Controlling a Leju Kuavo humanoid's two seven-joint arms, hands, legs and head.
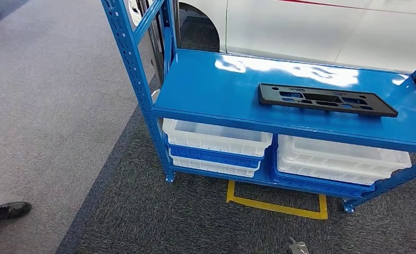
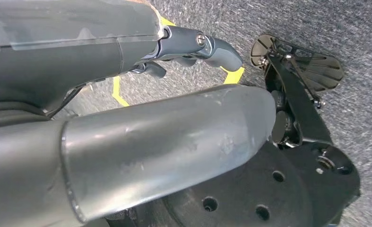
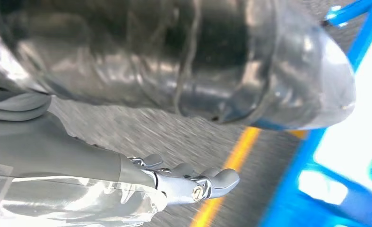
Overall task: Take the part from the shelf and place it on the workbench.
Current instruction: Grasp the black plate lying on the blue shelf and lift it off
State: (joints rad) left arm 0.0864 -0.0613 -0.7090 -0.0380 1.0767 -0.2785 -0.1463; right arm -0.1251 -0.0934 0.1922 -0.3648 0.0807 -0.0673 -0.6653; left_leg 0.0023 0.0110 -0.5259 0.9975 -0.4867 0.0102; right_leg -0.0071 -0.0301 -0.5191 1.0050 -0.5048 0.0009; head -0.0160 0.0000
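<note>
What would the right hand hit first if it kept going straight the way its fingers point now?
Probably the carpet near the yellow floor line: the right hand hangs with fingers aimed that way, holding nothing. The blue shelf frame lies just beyond. The wrist view is blurred, so depth is uncertain.

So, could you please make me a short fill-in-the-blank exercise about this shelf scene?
1. The black part lies flat on the ____ board of the blue shelf.
2. Under that board stand white and blue ____.
3. On the floor before the shelf is a ____ tape outline.
4. Behind the shelf stands a ____ car.

Missing words: top; bins; yellow; white
</note>
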